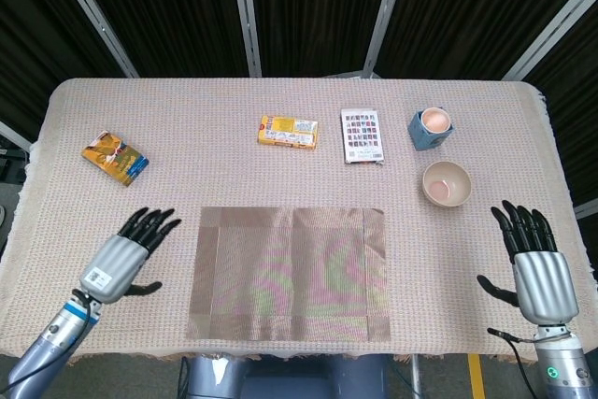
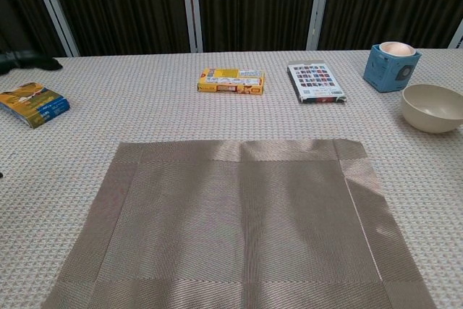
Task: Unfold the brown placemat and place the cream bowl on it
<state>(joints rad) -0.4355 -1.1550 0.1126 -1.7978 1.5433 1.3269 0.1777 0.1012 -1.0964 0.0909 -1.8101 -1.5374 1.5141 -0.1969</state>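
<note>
The brown placemat point(image 1: 291, 273) point(image 2: 239, 222) lies flat and unfolded at the table's near middle. To its right and farther back stands the cream bowl point(image 1: 446, 183) point(image 2: 432, 107), upright and empty. My left hand point(image 1: 123, 256) hovers left of the mat, fingers spread, holding nothing; in the chest view only its dark fingertips point(image 2: 29, 60) show at the left edge. At the near right corner my right hand point(image 1: 536, 263) is raised with fingers apart, in front of the bowl and clear of it.
Behind the bowl sits a blue cup point(image 1: 431, 127) point(image 2: 391, 64). A patterned card pack point(image 1: 362, 135), a yellow box point(image 1: 288, 132) and a yellow-blue packet point(image 1: 115, 157) lie across the far half of the cloth-covered table point(image 1: 187, 184).
</note>
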